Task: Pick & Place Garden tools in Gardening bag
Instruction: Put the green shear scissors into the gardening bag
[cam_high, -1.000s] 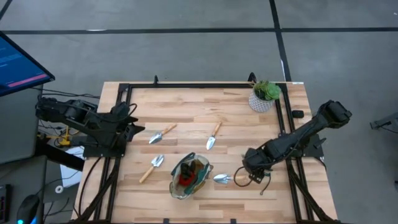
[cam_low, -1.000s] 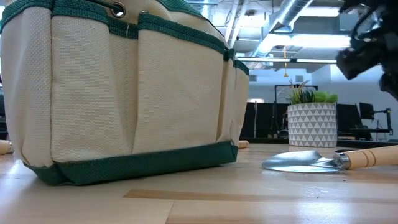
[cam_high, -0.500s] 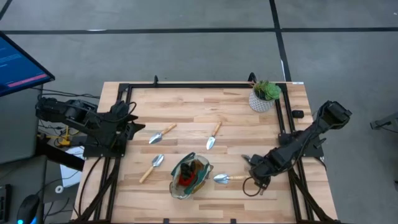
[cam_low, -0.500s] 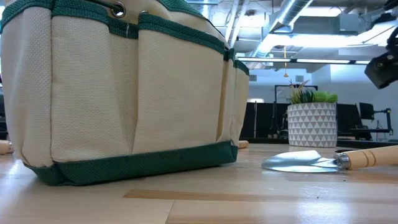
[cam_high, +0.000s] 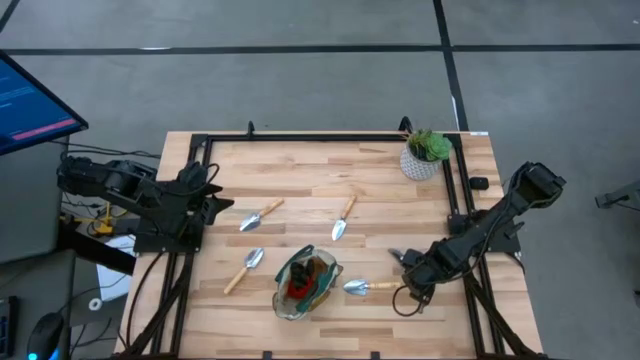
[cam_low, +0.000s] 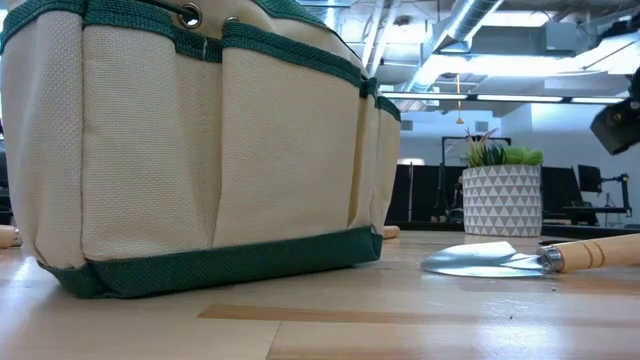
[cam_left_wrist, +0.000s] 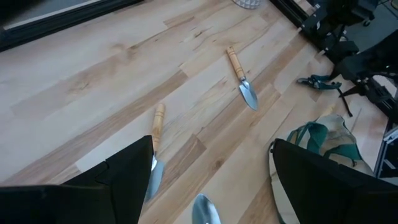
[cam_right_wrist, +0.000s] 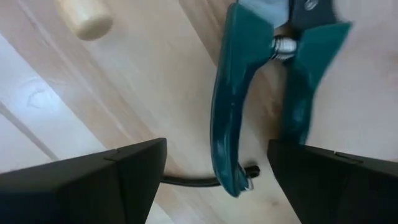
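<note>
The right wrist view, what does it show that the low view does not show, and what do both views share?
Only the right wrist view shows the green-handled pruning shears lying on the wood, with the open right gripper just above them. Only the low view shows the gardening bag, the potted plant and a trowel's silver blade. Both show the wooden table and that trowel's pale handle.

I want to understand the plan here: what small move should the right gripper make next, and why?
Probably the right gripper should lower a little and close on the pruning shears. Its wrist view shows the open fingers on either side of the green handles, which lie flat on the table and are not yet gripped. The gardening bag stands close by, beyond a trowel.
</note>
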